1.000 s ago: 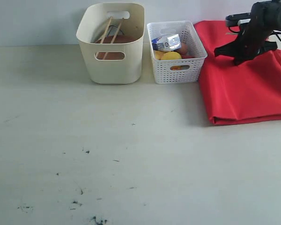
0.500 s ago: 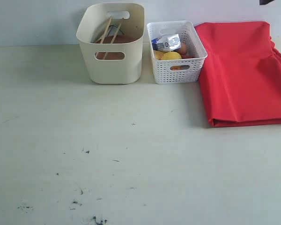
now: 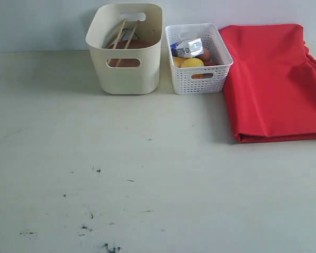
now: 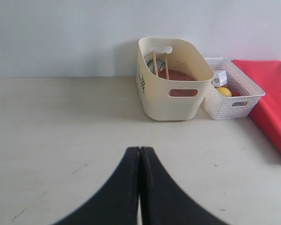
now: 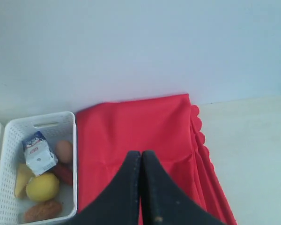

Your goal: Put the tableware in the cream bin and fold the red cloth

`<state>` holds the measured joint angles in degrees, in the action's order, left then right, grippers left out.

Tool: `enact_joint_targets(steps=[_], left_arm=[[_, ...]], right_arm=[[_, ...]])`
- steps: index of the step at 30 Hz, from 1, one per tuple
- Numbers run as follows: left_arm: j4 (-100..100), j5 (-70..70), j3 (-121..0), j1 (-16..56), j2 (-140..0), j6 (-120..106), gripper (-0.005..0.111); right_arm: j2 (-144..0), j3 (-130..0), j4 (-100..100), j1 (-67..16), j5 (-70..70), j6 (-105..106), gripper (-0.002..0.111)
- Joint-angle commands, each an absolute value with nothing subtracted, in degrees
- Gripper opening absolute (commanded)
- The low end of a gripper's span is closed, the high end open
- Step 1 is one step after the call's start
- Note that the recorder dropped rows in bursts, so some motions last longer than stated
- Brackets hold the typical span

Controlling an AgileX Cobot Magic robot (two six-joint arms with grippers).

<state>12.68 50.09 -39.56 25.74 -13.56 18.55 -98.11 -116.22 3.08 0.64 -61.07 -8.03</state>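
Right hand (image 5: 141,155) withdrew; two chopsticks (image 3: 120,32), one cream bin (image 3: 127,80), one red cloth (image 3: 274,79).

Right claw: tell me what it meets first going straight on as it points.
Probably the red cloth: the shut right claw aims at its folded surface, with the white basket off to the side. Its height above the cloth is unclear.

my left fingers (image 4: 126,187) show on the wrist feed as two matte black blades, broad at the root and curving smoothly in to slim tips. my right fingers (image 5: 129,187) look the same, with a few tiny pale specks on one.
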Motion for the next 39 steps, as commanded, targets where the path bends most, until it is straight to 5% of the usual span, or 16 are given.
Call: enact_joint_targets(steps=[1, 12, 29, 39], left_arm=[[12.86, 46.70, -39.20, 25.62, -13.26, 17.47, 0.000], [10.29, 39.95, -37.47, 25.62, -13.26, 8.61, 0.000], [9.80, 37.43, -35.07, 25.62, -13.37, 8.70, 0.000], [9.80, 37.55, -35.07, 25.62, -13.37, 8.70, 0.000]], right_arm=[[-90.34, -116.34, 2.94, 0.71, -62.47, -6.47, 0.000], [-68.65, -105.26, 0.54, 0.71, -59.57, 0.00, 0.000], [-34.17, -60.58, 0.54, 0.71, -38.89, 5.52, 0.000], [-27.41, -40.73, 0.43, 0.71, -30.68, 5.52, 0.000]])
